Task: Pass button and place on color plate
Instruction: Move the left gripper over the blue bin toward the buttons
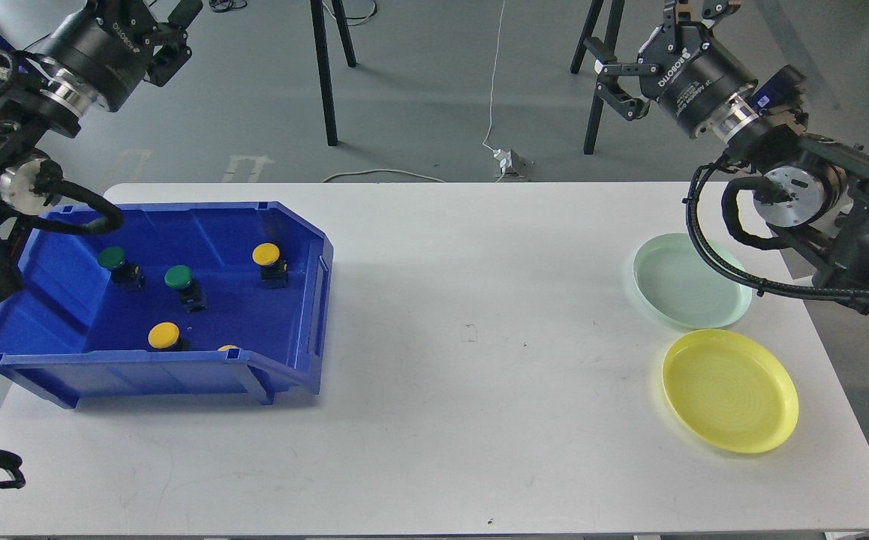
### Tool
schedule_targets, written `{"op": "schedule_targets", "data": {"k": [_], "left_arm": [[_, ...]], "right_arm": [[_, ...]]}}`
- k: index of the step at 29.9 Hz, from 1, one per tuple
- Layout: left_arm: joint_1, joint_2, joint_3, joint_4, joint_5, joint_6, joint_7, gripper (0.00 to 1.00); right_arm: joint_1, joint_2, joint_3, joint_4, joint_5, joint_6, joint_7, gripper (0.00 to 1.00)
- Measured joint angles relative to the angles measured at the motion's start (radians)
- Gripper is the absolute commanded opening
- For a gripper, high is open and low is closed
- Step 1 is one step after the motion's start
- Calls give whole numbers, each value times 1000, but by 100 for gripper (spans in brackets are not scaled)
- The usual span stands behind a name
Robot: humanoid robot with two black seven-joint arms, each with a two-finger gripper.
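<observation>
Below my left fingers (168, 37): blue bin (307, 300) at desk (442, 337) edge, holding buttons (179, 279).
Left fingers: spread, holding nothing.
Right fingers (618, 82): parted, nothing held, plates (731, 390) beneath.
Between: bare desk.

Sitting on the bench (434, 420): bin (52, 371) at left holding five buttons (179, 279), two plates (731, 390) at right, one behind the other.

You see a white worktop (434, 420) standing on a grey floor (419, 90). Behind it, black stand legs (324, 71) rest on the floor, and a white cable (492, 82) runs down to a plug adapter (508, 161).
</observation>
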Motion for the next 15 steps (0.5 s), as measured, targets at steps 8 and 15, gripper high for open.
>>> {"op": "schedule_targets", "data": {"k": [8,15], "left_arm": [[9,-15,-1,20,-94,0,0,100],[65,-81,-34,-112,-143,0,0,100]], "right_arm": [[-29,-14,52,2,-4,0,0,99],[-46,-13,93,8,-4,0,0,99]]}}
